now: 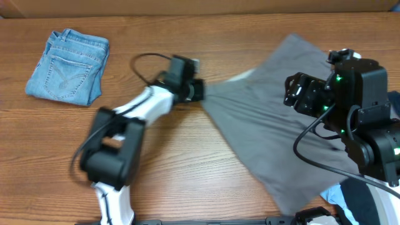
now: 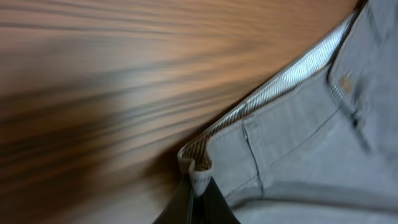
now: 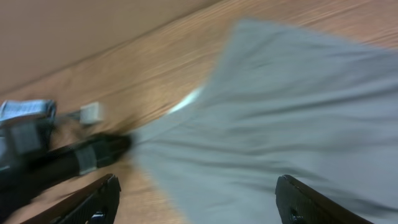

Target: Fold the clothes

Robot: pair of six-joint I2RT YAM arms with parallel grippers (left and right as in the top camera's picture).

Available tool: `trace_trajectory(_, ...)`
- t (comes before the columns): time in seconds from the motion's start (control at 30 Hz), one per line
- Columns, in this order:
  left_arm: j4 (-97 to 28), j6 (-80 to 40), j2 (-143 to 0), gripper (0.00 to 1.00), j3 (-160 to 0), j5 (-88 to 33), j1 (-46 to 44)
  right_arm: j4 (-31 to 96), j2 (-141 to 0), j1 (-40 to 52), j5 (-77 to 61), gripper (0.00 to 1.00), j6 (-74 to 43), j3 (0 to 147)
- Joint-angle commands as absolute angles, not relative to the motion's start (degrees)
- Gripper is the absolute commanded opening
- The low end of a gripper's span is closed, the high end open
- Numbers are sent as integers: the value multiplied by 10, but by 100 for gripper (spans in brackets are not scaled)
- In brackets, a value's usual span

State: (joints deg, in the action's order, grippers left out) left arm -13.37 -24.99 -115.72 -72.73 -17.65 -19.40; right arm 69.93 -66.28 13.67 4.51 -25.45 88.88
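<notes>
On grained wood — smooth grey shorts

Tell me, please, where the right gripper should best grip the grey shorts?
Probably the free top corner of the shorts, on the edge whose other end the left gripper pinches; the open right gripper can drop from above, since it lies flat.

- Wooden table, grain running left to right.
- Folded jeans at its far-left corner.
- Grey shorts spread over its right half, well apart from them.
</notes>
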Motion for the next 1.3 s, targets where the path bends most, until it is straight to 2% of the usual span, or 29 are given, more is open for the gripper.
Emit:
trace_trajectory(0.0,-263,-210,-988,4,-734,-8,-67,704,-663,97,66,83,-280,897)
trace_trajectory(0.17,-371,-192,-889,5,-734,30,23,704,-668,67,66,83,-282,897)
trace_trajectory(0.27,-421,-173,-855,29,-733,30,49,704,-680,61,65,84,-284,897)
trace_trajectory(0.33,-439,-153,-844,51,-734,34,51,704,-695,61,64,86,-286,897)
trace_trajectory(0.37,-444,-149,-842,52,-734,35,51,704,-700,61,64,86,-286,896)
trace_trajectory(0.57,-463,-136,-838,52,-734,13,51,703,-806,61,11,87,-281,896)
trace_trajectory(0.67,-466,-127,-838,47,-734,-39,51,675,-877,62,-42,80,-253,896)
trace_trajectory(0.97,-470,-116,-828,45,-734,-189,51,543,-1076,62,-161,77,-253,896)
trace_trajectory(1.1,-470,-116,-818,46,-734,-215,42,468,-1129,66,-178,76,-253,896)
trace_trajectory(1.27,-472,-113,-817,49,-734,-207,22,431,-1190,78,-218,68,-253,896)
